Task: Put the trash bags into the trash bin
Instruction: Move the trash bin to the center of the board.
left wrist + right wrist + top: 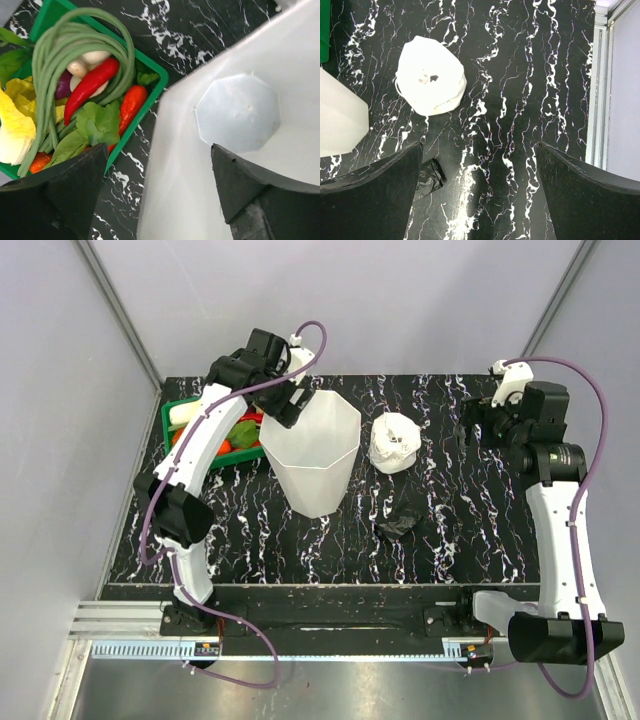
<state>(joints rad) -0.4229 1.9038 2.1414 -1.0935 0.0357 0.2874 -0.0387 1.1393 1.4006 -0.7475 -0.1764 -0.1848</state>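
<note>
The trash bin [312, 455], tall, white and translucent, stands upright left of the table's middle. My left gripper [288, 412] is at its back-left rim. In the left wrist view this gripper [160, 167] is open and straddles the trash bin wall [175, 150], one finger inside and one outside with a gap. A crumpled black trash bag [398, 527] lies on the table right of the bin. My right gripper [468, 433] hovers open at the back right, empty. The right wrist view shows the trash bag [429, 177] beside the left finger of the gripper [477, 167].
A green basket [180, 410] of toy vegetables sits just left of the bin, close to my left arm. A white rounded roll of plastic [393, 443] lies between the bin and my right gripper. Grey walls and metal rails border the black marbled table [470, 530].
</note>
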